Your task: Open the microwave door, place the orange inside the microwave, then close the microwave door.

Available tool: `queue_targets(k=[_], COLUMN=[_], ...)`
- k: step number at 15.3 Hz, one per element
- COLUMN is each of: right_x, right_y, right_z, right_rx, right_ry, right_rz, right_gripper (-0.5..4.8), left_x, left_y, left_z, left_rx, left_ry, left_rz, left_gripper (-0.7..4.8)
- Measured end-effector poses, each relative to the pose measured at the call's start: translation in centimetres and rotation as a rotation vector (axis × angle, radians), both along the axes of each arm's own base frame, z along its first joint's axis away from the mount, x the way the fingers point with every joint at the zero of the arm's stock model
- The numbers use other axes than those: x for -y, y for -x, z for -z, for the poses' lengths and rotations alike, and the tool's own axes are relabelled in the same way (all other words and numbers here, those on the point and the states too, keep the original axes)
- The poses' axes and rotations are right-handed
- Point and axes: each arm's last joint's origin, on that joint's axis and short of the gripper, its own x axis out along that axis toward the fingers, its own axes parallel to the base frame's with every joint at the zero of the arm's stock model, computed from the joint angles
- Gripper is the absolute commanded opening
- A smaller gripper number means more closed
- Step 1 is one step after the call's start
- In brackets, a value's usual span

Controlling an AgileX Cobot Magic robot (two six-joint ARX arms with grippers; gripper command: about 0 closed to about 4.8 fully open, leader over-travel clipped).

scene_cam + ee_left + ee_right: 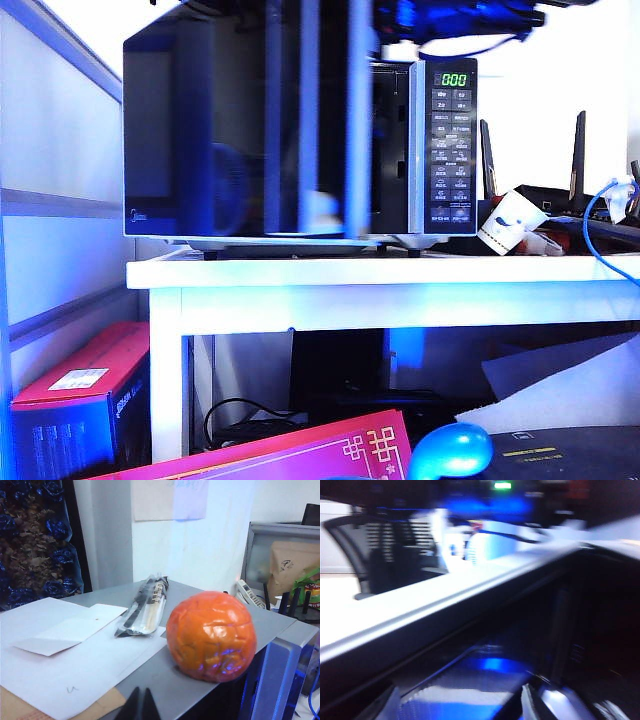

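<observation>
1. Orange [211, 636]: a small, round, glossy orange fruit with a creased skin sits on the flat grey top of the microwave [210, 690], near its front corner, probably parked within easy reach of the left arm.
2. Left gripper [141, 706]: only its dark fingertips show, pressed together, just short of the orange and holding nothing.
3. Microwave door [240, 130]: the glossy black glass panel with silver rim looks swung partly out and blurred.
4. Right gripper [470, 705]: pale finger parts show at the door's edge; they are partly spread.
5. White table [380, 272] carries the oven; paper sheets [65, 650] and wrapped chopsticks [145, 607] lie on the oven's top.
</observation>
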Motion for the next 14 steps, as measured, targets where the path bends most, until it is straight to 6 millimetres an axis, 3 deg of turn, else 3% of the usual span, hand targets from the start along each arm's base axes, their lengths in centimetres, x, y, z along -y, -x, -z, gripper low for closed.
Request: queue_targets(k=[6,14], right_x=[-3.1,-5.3], right_y=[1.6,2.9], right_z=[-0.2,-0.3], right_rx=[-0.010,-0.014], right_ry=[-0.002,-0.005], right_rz=[-0.088,-0.153], right_gripper=[3.23,3.23], left_x=[-0.2,-0.1], left_y=[0.8,0.9], left_z=[-0.9,-0.1], left_rx=[0.002,-0.075], left_ry=[0.000,-0.033], left_rz=[0.004,0.074], left_gripper=[-0.05,-0.05])
